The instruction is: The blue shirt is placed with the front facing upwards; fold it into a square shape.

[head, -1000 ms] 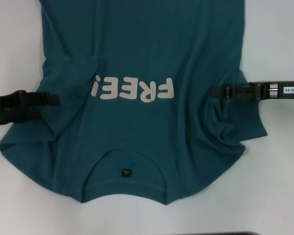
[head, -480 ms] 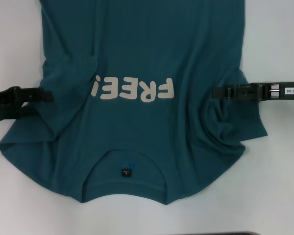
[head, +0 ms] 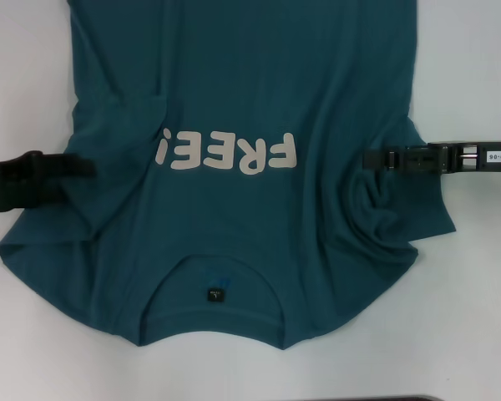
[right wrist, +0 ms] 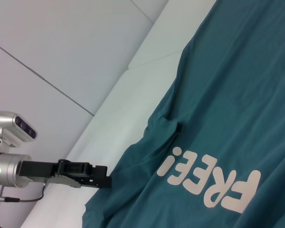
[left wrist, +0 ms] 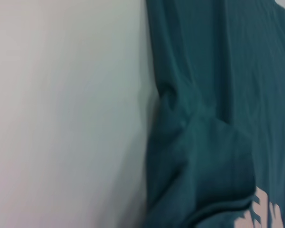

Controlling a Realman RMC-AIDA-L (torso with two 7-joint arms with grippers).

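White table (head: 476, 317) under blue shirt (head: 250, 92), which fills centre and top of head view, front up, neckline at bottom. Left gripper (head: 88, 165) at mid-left edge over the sleeve, right gripper (head: 369, 159) mid-right on bunched sleeve; cannot tell finger state for either.

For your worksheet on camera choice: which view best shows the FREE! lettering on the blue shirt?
The head view: the whole FREE! lettering shows on the blue shirt. The right wrist view shows it slanted; the left wrist view catches only scraps.
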